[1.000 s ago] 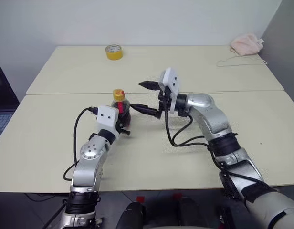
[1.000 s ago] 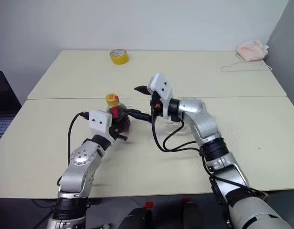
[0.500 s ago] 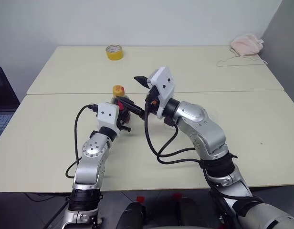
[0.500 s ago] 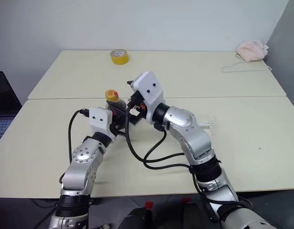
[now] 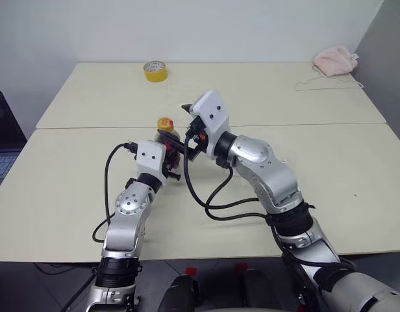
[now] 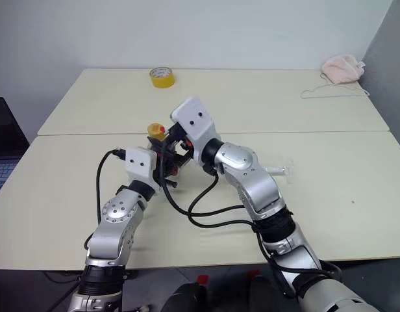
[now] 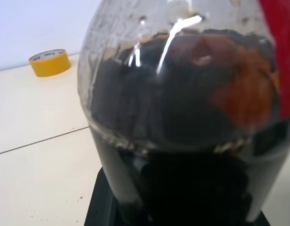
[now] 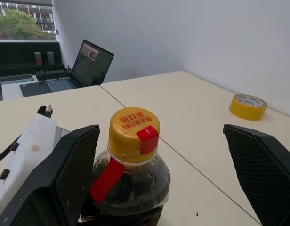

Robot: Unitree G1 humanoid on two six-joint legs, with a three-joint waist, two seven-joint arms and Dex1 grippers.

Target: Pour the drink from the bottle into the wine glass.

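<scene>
Yellow cap (image 8: 133, 132) is on the bottle (image 8: 128, 181), which the left gripper (image 5: 169, 162) squeezes tight near the table's (image 5: 70, 182) middle seam. Wide-open right gripper (image 8: 164, 160) should close squarely on the cap, then twist gently.

Wine glass (image 6: 281, 171) largely hidden behind right arm; bottle (image 5: 167, 144) body behind claws.

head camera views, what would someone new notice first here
The small clear plastic bottle of dark drink, yellow-orange cap on, stands near the middle of the cream table, clamped by the left gripper. The right gripper has its black fingers spread wide either side of the cap. A yellow tape roll sits at the far edge.
</scene>
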